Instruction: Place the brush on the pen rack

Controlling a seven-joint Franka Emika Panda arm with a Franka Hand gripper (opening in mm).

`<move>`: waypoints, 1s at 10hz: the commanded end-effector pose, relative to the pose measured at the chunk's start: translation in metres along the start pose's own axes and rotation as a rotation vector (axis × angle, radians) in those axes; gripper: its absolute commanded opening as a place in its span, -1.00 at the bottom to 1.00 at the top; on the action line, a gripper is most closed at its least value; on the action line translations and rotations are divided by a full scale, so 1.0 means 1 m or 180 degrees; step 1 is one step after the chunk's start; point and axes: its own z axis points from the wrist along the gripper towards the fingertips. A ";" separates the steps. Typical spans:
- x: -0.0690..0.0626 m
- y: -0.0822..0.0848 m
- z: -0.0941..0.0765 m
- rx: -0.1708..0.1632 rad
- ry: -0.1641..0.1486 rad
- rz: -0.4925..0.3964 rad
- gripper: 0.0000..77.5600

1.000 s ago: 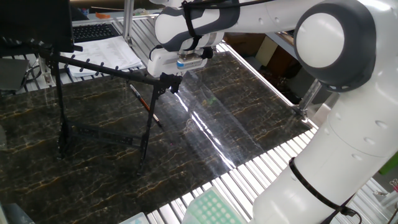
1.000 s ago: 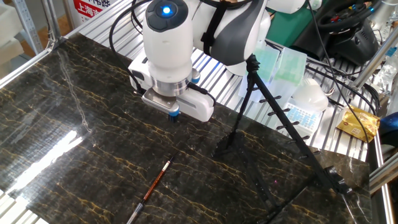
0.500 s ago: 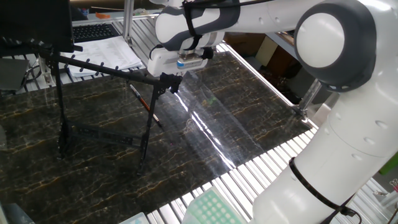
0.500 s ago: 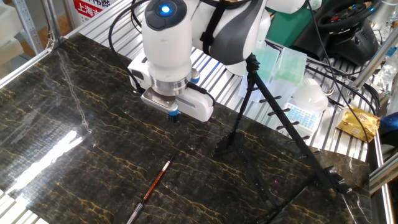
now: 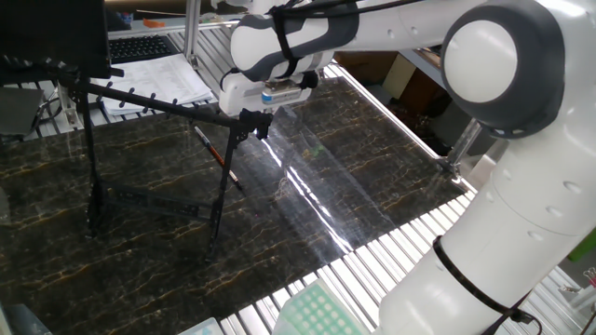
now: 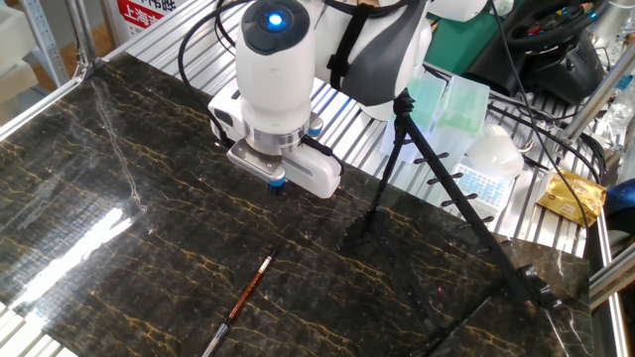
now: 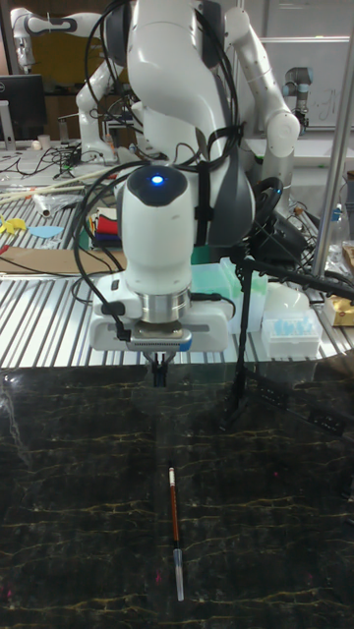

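While the brush (image 6: 244,298) is lying flat on the dark marbled table (image 6: 119,248), we are seeing its red-orange section toward the arm and its grey end toward the near edge in the tall fixed view (image 7: 175,534). It is resting apart from the pen rack (image 6: 451,213), whose black legs are standing on the same surface and whose pegged top bar (image 5: 149,100) is running across one fixed view.

We are looking at the gripper (image 7: 158,371) hanging above the table, beyond the brush's red-orange end, not touching it and pointing straight down. Its dark fingers (image 5: 253,124) are appearing pressed together with nothing between them, so we are reading the pincer as closed and empty. Above it, the white wrist with a glowing blue light (image 6: 275,18) is standing almost vertical, and the rest of the arm (image 5: 503,140) is folding back toward its base.

Around the marbled top we are seeing ribbed aluminium framing (image 6: 347,114), a keyboard (image 5: 142,45) and papers (image 5: 158,79) behind the rack, plastic trays (image 7: 290,339), and a second white robot arm (image 7: 265,98) in the background.

Compared with the frames a second earlier, we are noticing the wrist shifted very slightly sideways, while the brush and the rack are remaining where they were.
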 end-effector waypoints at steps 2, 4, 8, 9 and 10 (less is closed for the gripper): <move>-0.003 0.000 0.000 0.0004 -0.0018 -0.0020 -1.00; -0.010 -0.001 0.000 0.0007 -0.0019 -0.0020 -1.00; -0.040 0.000 0.021 -0.0039 -0.0032 -0.0052 -1.00; -0.042 0.001 0.024 -0.0040 -0.0047 -0.0050 -1.00; -0.049 0.002 0.032 -0.0045 -0.0068 -0.0048 -1.00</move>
